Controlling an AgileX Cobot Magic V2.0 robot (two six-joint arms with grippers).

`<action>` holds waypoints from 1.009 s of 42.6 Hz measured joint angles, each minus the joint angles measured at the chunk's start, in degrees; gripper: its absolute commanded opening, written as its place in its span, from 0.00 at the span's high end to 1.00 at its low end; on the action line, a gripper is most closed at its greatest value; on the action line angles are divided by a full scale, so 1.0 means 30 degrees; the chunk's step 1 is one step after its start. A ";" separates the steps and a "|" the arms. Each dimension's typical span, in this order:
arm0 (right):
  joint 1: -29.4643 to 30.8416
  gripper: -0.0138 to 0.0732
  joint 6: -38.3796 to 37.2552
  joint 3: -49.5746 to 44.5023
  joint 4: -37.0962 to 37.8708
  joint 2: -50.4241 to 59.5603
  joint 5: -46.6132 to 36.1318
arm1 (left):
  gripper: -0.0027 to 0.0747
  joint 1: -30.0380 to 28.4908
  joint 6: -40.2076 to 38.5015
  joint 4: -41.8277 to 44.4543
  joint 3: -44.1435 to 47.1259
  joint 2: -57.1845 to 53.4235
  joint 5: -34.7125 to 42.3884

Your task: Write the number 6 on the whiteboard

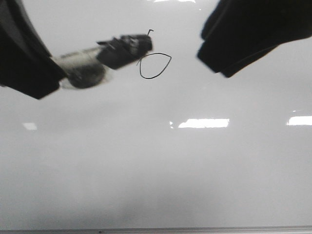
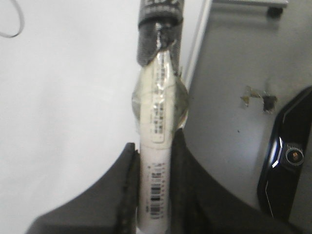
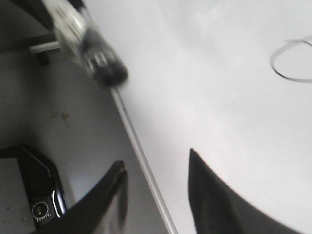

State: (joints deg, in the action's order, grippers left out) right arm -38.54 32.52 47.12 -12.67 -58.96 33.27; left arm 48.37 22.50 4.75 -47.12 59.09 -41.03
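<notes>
Number 6 on whiteboard

Only the marker crowds the number 6; the whiteboard below lies open

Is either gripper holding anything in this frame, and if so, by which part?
The left gripper holds a marker by the label end of its white barrel, black end pointing away. The right gripper is open and holds nothing.
</notes>
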 measured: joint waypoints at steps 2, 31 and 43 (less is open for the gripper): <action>0.0755 0.62 -0.0451 -0.0672 0.0000 0.0975 -0.0142 | 0.99 -0.1031 -0.0238 -0.0105 0.0427 -0.0797 0.0347; 0.6892 0.92 -0.6108 -0.6668 0.0000 1.1222 -0.1525 | 0.99 -1.7967 -0.5605 -0.0536 0.6012 -0.7164 0.2457; 0.6892 0.92 -0.6071 -0.6748 0.0000 1.1222 -0.1525 | 0.99 -1.9687 -0.5686 -0.1829 0.6012 -0.2870 0.7798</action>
State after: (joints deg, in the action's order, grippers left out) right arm -17.87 14.31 26.87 -12.67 -25.30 28.70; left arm -10.69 5.44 -0.74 -29.08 50.48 -17.63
